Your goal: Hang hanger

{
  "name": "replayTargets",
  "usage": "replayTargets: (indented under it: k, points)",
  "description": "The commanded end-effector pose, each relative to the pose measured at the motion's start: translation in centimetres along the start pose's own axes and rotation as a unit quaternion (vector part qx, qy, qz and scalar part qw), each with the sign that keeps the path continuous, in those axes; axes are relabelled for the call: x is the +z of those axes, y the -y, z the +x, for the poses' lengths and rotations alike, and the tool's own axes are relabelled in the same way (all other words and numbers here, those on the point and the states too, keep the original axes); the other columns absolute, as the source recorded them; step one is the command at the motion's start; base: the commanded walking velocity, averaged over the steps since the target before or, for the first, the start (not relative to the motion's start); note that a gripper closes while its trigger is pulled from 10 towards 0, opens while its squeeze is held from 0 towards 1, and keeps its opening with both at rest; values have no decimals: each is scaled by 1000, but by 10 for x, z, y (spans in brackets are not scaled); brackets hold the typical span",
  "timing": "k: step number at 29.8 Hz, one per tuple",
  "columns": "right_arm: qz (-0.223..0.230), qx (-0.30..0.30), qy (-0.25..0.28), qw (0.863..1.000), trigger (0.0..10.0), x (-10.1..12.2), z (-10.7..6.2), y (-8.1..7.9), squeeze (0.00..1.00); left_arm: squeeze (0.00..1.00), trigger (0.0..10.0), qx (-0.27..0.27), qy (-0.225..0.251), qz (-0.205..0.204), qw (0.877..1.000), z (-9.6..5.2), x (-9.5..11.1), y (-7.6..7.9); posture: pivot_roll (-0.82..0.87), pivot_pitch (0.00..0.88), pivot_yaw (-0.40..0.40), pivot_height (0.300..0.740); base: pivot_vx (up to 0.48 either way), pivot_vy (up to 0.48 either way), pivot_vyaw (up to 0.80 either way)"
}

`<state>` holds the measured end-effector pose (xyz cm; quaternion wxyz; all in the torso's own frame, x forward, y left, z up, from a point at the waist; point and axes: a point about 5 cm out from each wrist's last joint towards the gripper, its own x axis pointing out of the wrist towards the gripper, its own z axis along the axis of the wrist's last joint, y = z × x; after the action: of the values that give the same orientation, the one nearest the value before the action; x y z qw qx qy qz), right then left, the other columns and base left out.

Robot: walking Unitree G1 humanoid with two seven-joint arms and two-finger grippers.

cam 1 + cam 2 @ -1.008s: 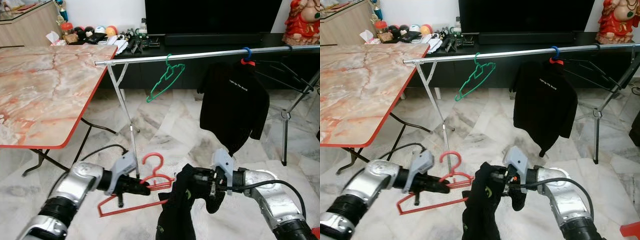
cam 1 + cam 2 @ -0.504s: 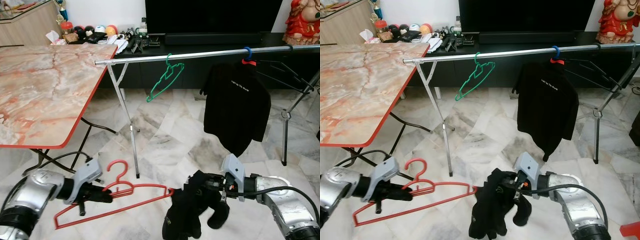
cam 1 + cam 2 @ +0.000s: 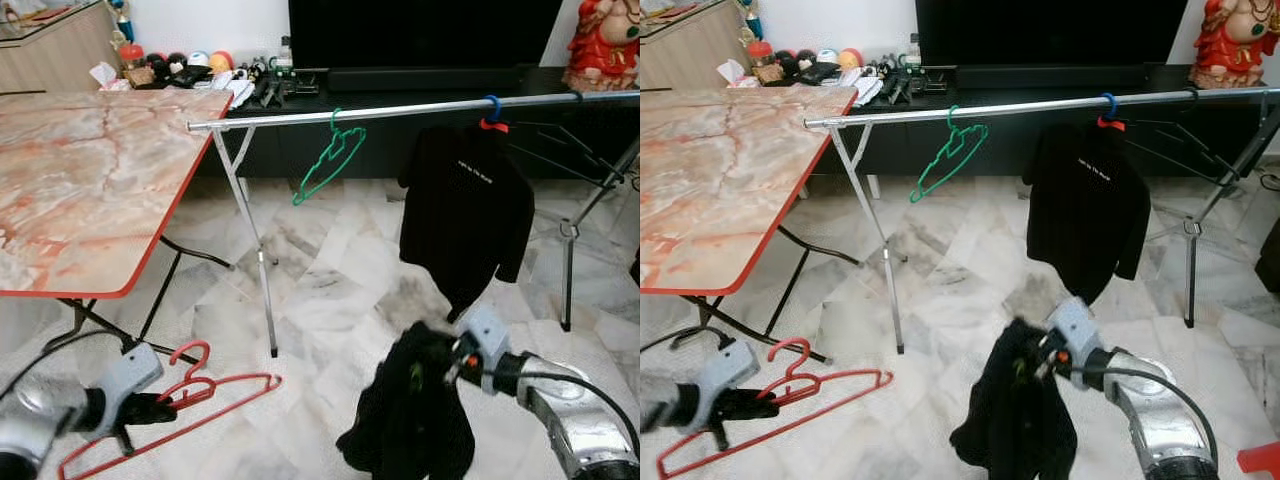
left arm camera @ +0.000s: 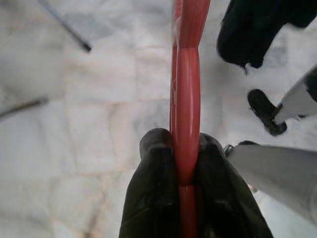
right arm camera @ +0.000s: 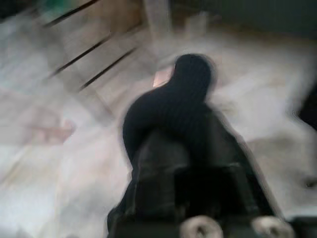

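The red hanger (image 3: 170, 415) hangs low at near left above the floor, pinched tight in the left gripper (image 4: 184, 163). At near right, the right gripper (image 3: 452, 362) is clamped on a black garment (image 3: 412, 420), below the rail (image 3: 400, 108).

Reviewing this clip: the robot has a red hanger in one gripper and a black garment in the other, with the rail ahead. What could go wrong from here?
1. The left gripper pinches the red hanger low near the floor, apart from the black garment, so the two could stay unjoined.
2. The garment dangles bunched from the right gripper and may slip or drag.
3. The rail already carries a green hanger and a black shirt; hanging could snag them.
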<state>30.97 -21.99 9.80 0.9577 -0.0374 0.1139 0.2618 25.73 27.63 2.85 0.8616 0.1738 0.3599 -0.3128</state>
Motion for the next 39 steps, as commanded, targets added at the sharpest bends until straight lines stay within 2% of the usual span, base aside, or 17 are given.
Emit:
replayTargets:
  k: [1, 4, 6, 7, 8, 10, 11, 12, 13, 14, 15, 17, 18, 23, 27, 35, 39]
  points:
    - [44, -77, 37, 995, 0, 4, -5, 7, 0, 0, 10000, 51, -18, -38, 998, 5, -23, 8, 10, 32, 20, 740, 0, 0, 0]
    - [133, -190, 81, 969, 0, 1, -11, 9, 0, 0, 10000, 114, -43, -118, 986, 20, -50, 28, 0, 15, 19, 740, 0, 0, 0]
    - [163, -253, 102, 948, 0, -1, -17, 9, 0, 0, 10000, 149, -56, -157, 975, 27, -65, 44, 0, 4, 20, 740, 0, 0, 0]
    - [174, -286, 104, 936, 0, -3, -20, 8, 0, 0, 10000, 168, -64, -181, 967, 30, -74, 52, -3, 0, 21, 740, 0, 0, 0]
    - [180, -318, 103, 925, 0, -5, -23, 5, 0, 0, 10000, 196, -77, -218, 953, 32, -85, 62, -6, 0, 22, 740, 0, 0, 0]
    - [179, -329, 103, 921, 0, -5, -24, 0, 0, 0, 10000, 207, -90, -250, 942, 33, -94, 70, -17, 0, 22, 740, 0, 0, 0]
    - [179, -329, 103, 921, 0, -5, -24, 0, 0, 0, 10000, 207, -90, -250, 942, 33, -94, 70, -17, 0, 22, 740, 0, 0, 0]
    - [180, -331, 93, 922, 4078, -8, -23, -9, 0, 0, 10000, 217, -99, -257, 936, 33, -100, 77, -20, 0, 18, 740, 0, 0, 0]
    - [153, -323, 81, 931, 10000, -9, -23, -21, 0, 0, 10000, 233, -105, -275, 927, 32, -107, 83, -17, 0, 14, 740, 0, 0, 0]
    - [115, -312, 71, 940, 10000, -9, -24, -35, 0, 0, 10000, 262, -116, -303, 909, 28, -118, 89, -13, 0, 10, 740, 0, 0, 0]
    - [105, -315, 71, 941, 10000, -9, -25, -36, 0, 0, 10000, 272, -117, -319, 900, 27, -121, 90, -12, 0, 9, 740, 0, 0, 0]
    - [124, -338, 76, 930, 10000, -9, -28, -33, 0, 0, 10000, 288, -119, -333, 890, 25, -124, 91, -22, 0, 14, 740, 0, 0, 0]
    - [127, -357, 74, 922, 10000, -10, -29, -30, 0, 0, 10000, 290, -123, -331, 890, 25, -126, 92, -21, 0, 15, 740, 0, 0, 0]
    - [113, -363, 76, 922, 10000, -8, -28, -29, 0, 0, 10000, 279, -128, -311, 899, 29, -122, 93, -17, 0, 10, 740, 0, 0, 0]
    - [96, -351, 66, 929, 10000, -8, -28, -35, 0, 0, 10000, 285, -115, -330, 893, 32, -117, 92, -12, 0, 7, 740, 0, 0, 0]
    - [65, -359, 63, 929, 10000, -3, -27, -31, 0, 0, 10000, 271, -130, -327, 896, 35, -119, 102, -11, 0, 3, 740, 0, 324, 0]
    - [50, -343, 65, 936, 10000, -1, -21, -37, 0, 0, 10000, 274, -133, -347, 887, 35, -123, 106, 2, 0, -4, 740, 0, 405, 352]
